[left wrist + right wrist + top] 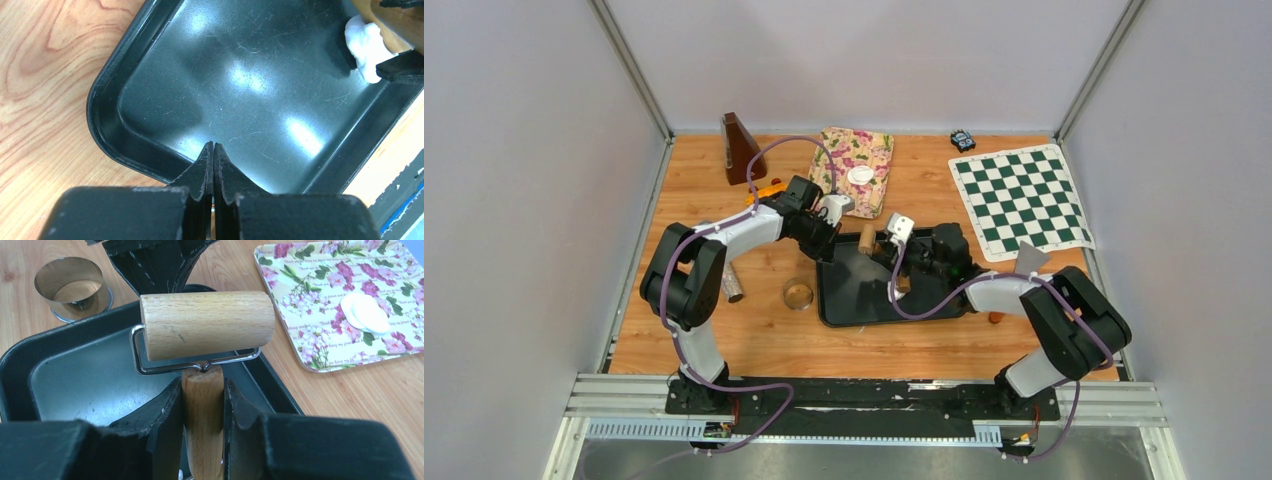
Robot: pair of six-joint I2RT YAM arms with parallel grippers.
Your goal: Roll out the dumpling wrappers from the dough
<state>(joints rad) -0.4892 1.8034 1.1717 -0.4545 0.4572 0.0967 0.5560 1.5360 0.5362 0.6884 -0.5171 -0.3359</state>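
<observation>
Dough (365, 45) partly hidden by roller (206, 324) held in right jaws; left jaws pressed together.

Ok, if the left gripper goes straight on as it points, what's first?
Probably the bare floor of the black tray, just inside its rim; the left gripper, shut, aims there. The white dough lump sits well aside. Depth is unclear.

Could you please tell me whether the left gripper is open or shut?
Shut. In the left wrist view, the left gripper has both fingers pressed together over the black tray.
</observation>
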